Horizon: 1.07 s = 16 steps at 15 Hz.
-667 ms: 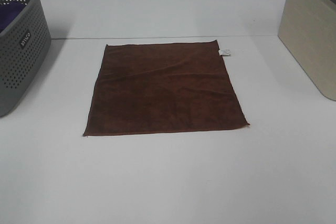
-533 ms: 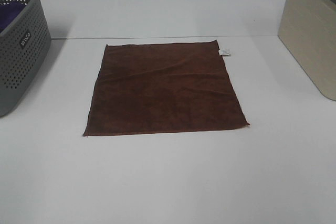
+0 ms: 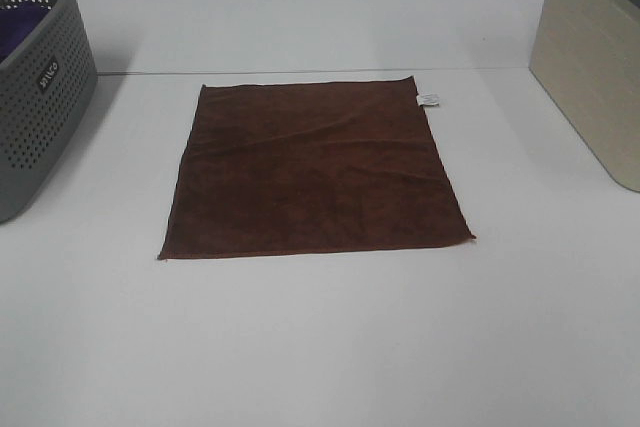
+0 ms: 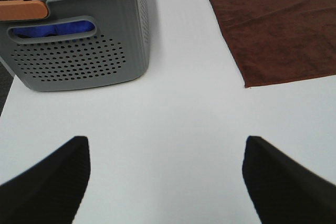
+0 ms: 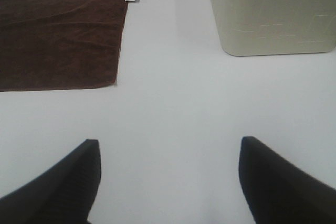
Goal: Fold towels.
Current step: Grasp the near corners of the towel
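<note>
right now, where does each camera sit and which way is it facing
Exterior high: mounted high, looking down at the brown towel, grey basket to its left, beige bin to its right; no arm shows.
Left wrist: on the left arm, well above the table, facing the basket and one towel corner; the dark fingers of the open left gripper show.
Right wrist: on the right arm, facing the bin and the towel's other side; the fingers of the open right gripper show.
Shared: all three see the towel.
</note>
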Each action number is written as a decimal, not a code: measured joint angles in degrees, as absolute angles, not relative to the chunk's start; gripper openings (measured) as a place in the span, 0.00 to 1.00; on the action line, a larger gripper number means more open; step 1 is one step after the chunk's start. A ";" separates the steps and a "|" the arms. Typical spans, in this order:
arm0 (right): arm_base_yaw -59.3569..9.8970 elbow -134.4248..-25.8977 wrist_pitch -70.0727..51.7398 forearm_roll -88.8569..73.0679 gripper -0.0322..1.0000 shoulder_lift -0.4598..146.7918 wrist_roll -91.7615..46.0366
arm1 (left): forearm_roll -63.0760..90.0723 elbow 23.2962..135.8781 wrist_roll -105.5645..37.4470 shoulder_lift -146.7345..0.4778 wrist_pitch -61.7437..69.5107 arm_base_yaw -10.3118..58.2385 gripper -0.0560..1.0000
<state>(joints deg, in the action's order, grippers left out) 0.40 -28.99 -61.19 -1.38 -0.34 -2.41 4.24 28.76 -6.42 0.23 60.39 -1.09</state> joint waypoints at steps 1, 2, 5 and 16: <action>0.40 -28.99 -61.19 -1.38 0.71 -0.34 -2.41 | 4.24 28.76 -6.42 0.23 60.39 -1.09 0.77; 0.40 -28.99 -61.19 -1.38 0.71 -0.34 -2.41 | 4.24 28.76 -6.42 0.23 60.39 -1.09 0.77; 0.40 -28.99 -61.19 -1.38 0.71 -0.34 -2.41 | 4.24 28.76 -6.42 0.23 60.39 -1.09 0.77; 0.40 -28.99 -61.19 -1.38 0.71 -0.34 -2.41 | 4.24 28.76 -6.42 0.23 60.39 -1.09 0.77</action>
